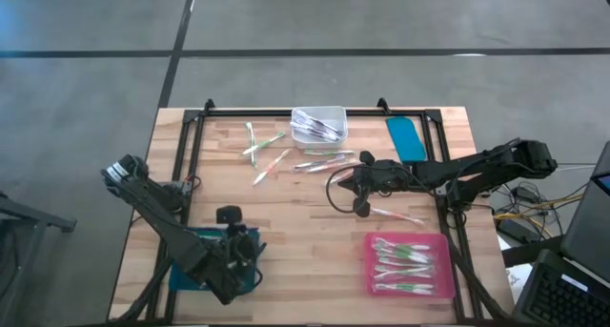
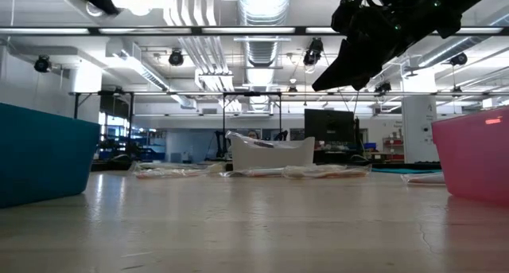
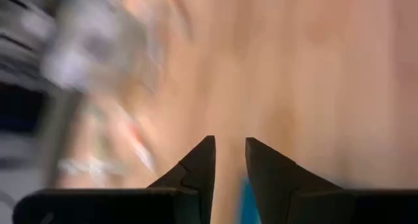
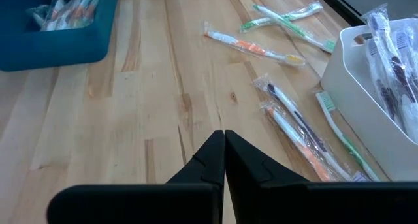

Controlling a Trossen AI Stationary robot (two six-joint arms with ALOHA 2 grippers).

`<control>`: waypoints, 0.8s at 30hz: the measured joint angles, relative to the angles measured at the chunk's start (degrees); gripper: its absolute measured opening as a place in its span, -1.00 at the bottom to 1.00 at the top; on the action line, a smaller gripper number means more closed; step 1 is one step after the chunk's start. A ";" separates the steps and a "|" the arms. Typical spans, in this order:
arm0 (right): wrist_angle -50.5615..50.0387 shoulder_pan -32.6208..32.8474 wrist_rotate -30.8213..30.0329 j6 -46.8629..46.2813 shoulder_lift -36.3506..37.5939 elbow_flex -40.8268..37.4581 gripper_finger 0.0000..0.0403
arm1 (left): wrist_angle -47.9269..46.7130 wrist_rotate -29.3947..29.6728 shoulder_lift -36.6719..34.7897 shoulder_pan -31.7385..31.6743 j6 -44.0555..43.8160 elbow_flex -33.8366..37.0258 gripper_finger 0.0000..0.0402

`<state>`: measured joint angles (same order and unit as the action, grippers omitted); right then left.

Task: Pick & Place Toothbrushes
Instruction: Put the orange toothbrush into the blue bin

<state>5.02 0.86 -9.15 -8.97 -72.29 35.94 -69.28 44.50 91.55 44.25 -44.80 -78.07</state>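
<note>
The right end effector (image 1: 363, 186) is being held above the middle of the wooden counter (image 1: 315, 232), its fingers pressed together with nothing between them. Loose toothbrushes (image 1: 322, 162) are lying just beyond it, beside the white bin (image 1: 318, 124). More are lying in the pink tray (image 1: 408, 265) near it. The left end effector (image 3: 228, 160) is being held slightly open, empty, over the teal tray (image 1: 193, 260).

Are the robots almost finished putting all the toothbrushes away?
Not yet. Several toothbrushes already lie in the pink tray, some in the teal tray and some in the white bin. Neither gripper holds one: the right gripper is shut and empty above the table, the left gripper sits over the teal tray. Loose toothbrushes still wait on the table.
</note>
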 joint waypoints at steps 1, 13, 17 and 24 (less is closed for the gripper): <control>0.00 -0.02 0.01 0.00 0.00 0.00 -0.96 | 0.24 4.68 0.01 0.00 0.46 -0.42 -0.55; 0.07 0.01 0.00 0.11 0.00 -0.68 -0.96 | 4.88 28.71 0.00 -5.25 -4.81 -0.38 -0.56; 0.12 0.00 0.00 0.07 -0.04 -1.01 -0.96 | 4.94 27.86 0.00 -8.34 -4.45 -0.38 -0.56; 0.95 -0.02 0.00 -0.04 -0.04 -2.37 -0.96 | 4.99 25.90 0.00 -13.91 -0.73 -0.28 -0.60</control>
<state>5.97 0.84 -9.15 -9.02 -72.34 33.57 -64.29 70.40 91.55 30.34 -45.52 -78.35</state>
